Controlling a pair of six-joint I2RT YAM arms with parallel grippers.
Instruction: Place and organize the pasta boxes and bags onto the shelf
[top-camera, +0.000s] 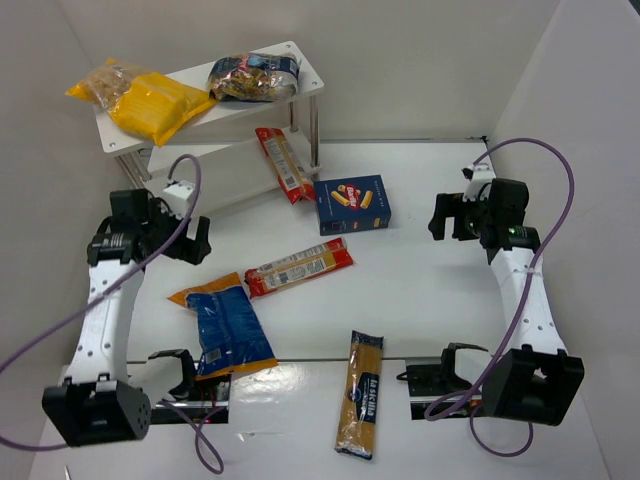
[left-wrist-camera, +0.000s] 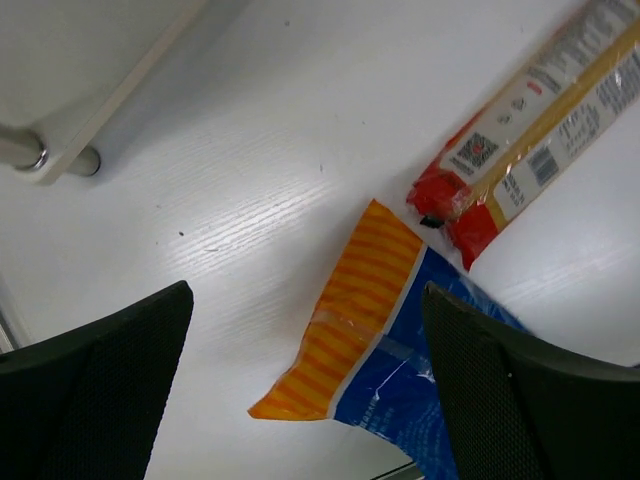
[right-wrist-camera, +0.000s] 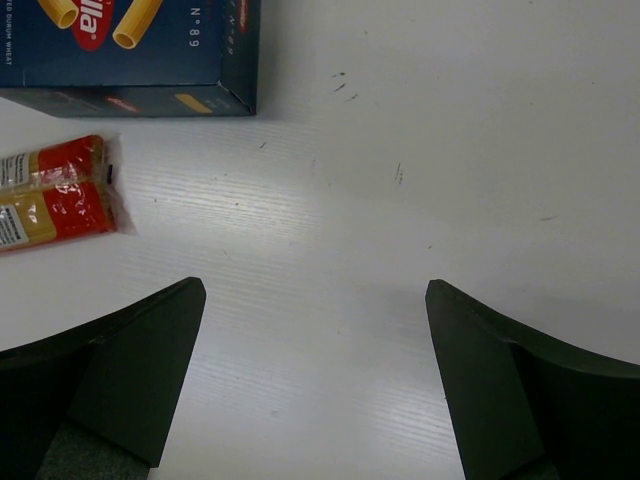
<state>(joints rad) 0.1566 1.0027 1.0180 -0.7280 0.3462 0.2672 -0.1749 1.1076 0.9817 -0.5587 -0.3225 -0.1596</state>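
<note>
The white shelf (top-camera: 300, 62) stands at the back left with a yellow bag (top-camera: 160, 105) and a dark clear bag (top-camera: 255, 75) on its top board. The dark blue box (top-camera: 352, 204) lies mid-table. One red spaghetti packet (top-camera: 283, 163) lies by the shelf leg, and another (top-camera: 300, 266) lies at the centre. My left gripper (top-camera: 190, 242) is open and empty above the orange end of the blue-orange bag (left-wrist-camera: 370, 300). My right gripper (top-camera: 448, 218) is open and empty over bare table, right of the box (right-wrist-camera: 130, 50).
A long clear spaghetti packet with a blue label (top-camera: 362, 393) lies at the near edge between the arm bases. White walls close in the table on the left, back and right. The shelf's lower board corner (left-wrist-camera: 90, 80) and a leg (left-wrist-camera: 25, 150) show in the left wrist view.
</note>
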